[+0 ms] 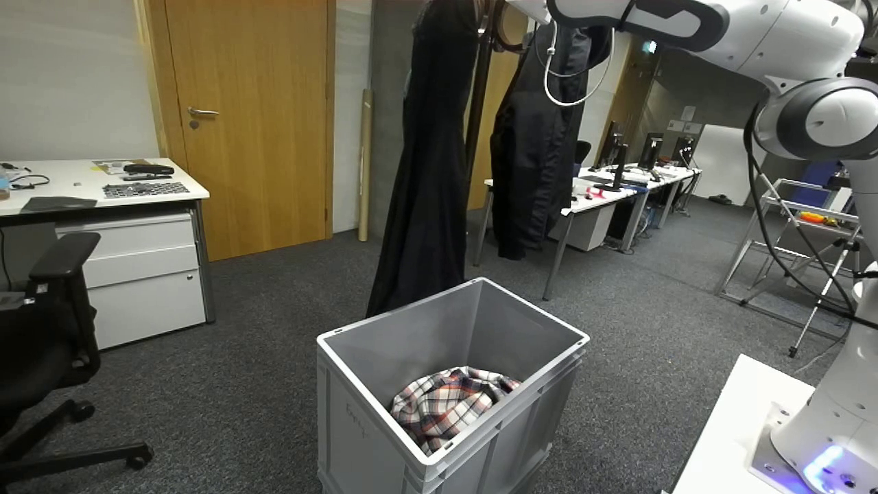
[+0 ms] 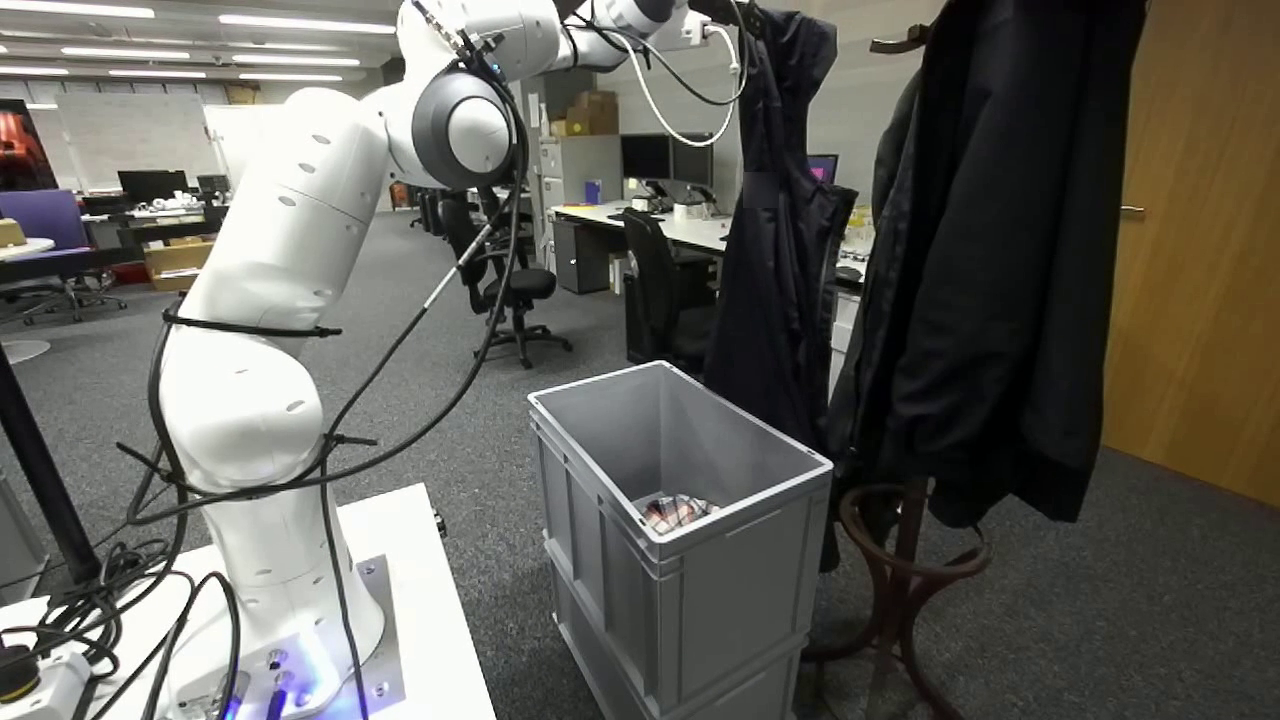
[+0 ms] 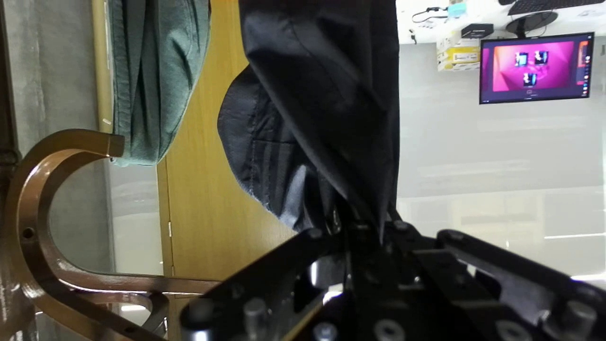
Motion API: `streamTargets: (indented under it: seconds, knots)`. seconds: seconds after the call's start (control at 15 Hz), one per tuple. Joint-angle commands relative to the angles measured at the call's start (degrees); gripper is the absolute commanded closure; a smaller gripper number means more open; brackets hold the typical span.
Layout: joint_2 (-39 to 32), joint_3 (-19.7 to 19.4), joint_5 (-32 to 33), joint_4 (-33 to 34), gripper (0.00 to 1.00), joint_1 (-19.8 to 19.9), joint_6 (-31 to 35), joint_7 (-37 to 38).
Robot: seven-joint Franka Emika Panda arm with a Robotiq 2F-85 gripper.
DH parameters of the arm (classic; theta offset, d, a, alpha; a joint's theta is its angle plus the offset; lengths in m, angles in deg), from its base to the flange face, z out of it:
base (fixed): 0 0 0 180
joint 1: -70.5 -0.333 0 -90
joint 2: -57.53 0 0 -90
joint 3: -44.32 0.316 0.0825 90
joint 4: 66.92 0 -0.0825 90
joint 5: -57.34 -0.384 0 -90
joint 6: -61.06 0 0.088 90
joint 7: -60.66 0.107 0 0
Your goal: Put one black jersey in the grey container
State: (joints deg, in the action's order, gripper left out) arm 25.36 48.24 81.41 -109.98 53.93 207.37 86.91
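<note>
The grey container (image 1: 384,439) stands on the floor in front of the robot. It also shows in an exterior view (image 2: 745,590). My gripper (image 3: 362,227) is shut on the upper part of the black jersey (image 3: 331,94), seen in the wrist view. In an exterior view the gripper is partly visible at the top edge. The jersey hangs long and limp in both exterior views (image 1: 435,151) (image 2: 765,270). It hangs outside the container, behind its far side, where its lower end is partly hidden. I cannot tell whether it still touches the rack.
A plaid shirt (image 1: 453,405) lies inside the container. A shorter black jacket (image 2: 1010,250) hangs on the brown coat rack (image 2: 905,560). A green coat (image 3: 156,80) hangs from a rack hook (image 3: 71,142). A desk (image 1: 137,199) and chair (image 1: 41,329) stand farther off.
</note>
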Motion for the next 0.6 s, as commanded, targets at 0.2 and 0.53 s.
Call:
streamTargets:
  seconds: [0.2,0.53]
  knots:
    - [5.62,4.15,-1.76,-5.53,1.00,0.81,-2.14,-2.57]
    - [8.92,5.67,-1.58,-8.51,1.00,1.05,-6.59,-1.63]
